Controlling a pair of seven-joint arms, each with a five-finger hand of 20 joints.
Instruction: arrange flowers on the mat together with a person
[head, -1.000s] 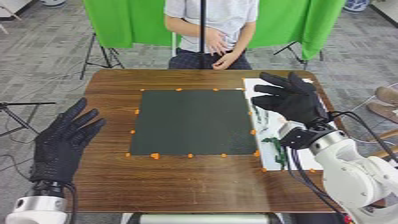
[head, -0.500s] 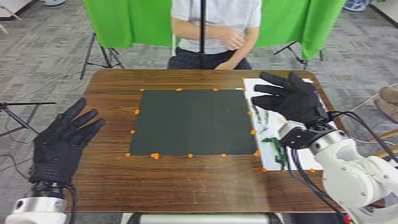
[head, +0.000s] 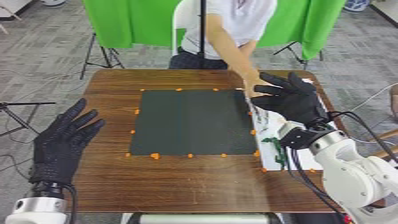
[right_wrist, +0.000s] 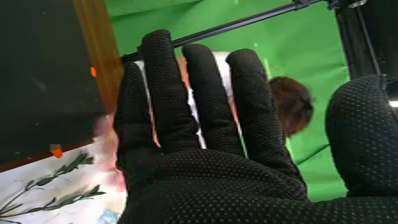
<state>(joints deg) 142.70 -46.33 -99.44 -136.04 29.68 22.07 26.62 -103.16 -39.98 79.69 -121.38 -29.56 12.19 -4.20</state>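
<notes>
Right hand (head: 298, 102): open, its fingers straight and its thumb apart; we see it above the white sheet (head: 306, 162), just beside the mat's right side.
Green stem (head: 278, 152): on the white sheet, nearer the robot than the right hand's fingers, along the mat's right side and apart from the mat.
Leafy sprigs (right_wrist: 55, 175): on the white sheet in the right wrist view, near the right hand; we cannot tell whether they touch it.
Person's hand (head: 255, 86): at the mat's far right corner, close by the right hand's fingertips; we cannot tell what it holds.
Left hand (head: 58, 155): open, fingers straight and spread, over the table's left edge, well apart from the mat.
Mat (head: 191, 122): flat on the table (head: 178, 185), orange markers (head: 155, 156) round its border.
Edges and room: the table's right edge runs close past the right hand, and the person's arm crosses the far edge. We have a broad stretch of wood between mat and near edge, and a narrower strip on the left.
Change: the person's hands were held in front of the body; now one arm stretches over the table to the sheet. We find both robot hands and the mat where they were.
</notes>
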